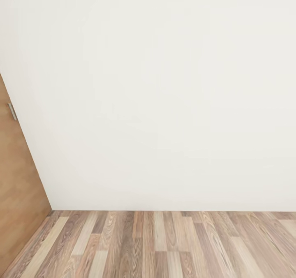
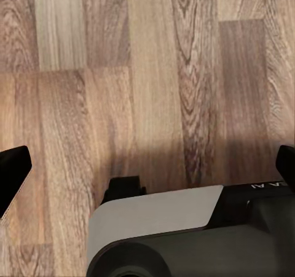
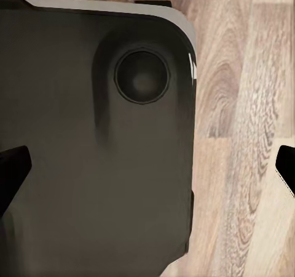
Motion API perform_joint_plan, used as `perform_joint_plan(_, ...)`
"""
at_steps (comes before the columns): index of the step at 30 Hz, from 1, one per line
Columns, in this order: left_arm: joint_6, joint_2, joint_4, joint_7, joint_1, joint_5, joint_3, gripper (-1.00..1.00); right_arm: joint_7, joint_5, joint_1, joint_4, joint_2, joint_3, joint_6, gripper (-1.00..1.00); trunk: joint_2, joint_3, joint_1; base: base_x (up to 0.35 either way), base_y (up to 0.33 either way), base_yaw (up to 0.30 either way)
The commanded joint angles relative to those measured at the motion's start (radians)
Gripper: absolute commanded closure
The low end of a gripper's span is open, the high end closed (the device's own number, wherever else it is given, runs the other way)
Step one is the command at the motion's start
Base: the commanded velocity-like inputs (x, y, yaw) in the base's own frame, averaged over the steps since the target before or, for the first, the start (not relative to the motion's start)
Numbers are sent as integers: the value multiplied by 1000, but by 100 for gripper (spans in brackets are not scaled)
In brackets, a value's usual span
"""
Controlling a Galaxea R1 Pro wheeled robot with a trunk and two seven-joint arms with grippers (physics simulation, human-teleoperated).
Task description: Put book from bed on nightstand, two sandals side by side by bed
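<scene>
Ahead, white wall (image 1: 164,97), wooden door (image 1: 16,187); wrist views add plank floor (image 2: 153,74), robot base (image 3: 92,154), both jaws spread wide, empty.

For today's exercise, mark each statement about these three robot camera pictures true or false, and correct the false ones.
1. The head view faces a plain white wall. True.
2. The floor is grey carpet. False: it is wooden planks.
3. A brown door stands at the head view's left edge. True.
4. The left gripper grips a blue sandal. False: its fingers stand wide apart with nothing between them.
5. The right gripper hangs above the robot's dark base. True.
</scene>
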Motion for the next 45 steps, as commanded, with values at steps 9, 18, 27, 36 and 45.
perform_joint_plan(9,-4,0,1,1,-1,-3,-4,-100,-1,-1,-1,1,0,1,-3,-100,0,-1,0,304,0,0)
perform_joint_plan(18,-5,0,1,1,-1,-3,-4,-100,-1,-1,-1,1,0,1,-3,-100,0,-1,0,304,0,0)
perform_joint_plan(27,-5,0,1,1,-1,-3,-4,-100,-1,-1,-1,1,-1,0,-3,-100,0,-1,0,299,0,0)
perform_joint_plan(36,-5,0,1,1,-1,-3,-4,-100,-1,-1,-1,1,-1,0,-3,-100,0,-1,0,284,0,0)
perform_joint_plan(45,-5,0,1,1,-1,-3,-4,-100,-1,-1,-1,1,-1,1,-3,-100,0,-1,0,257,0,0)
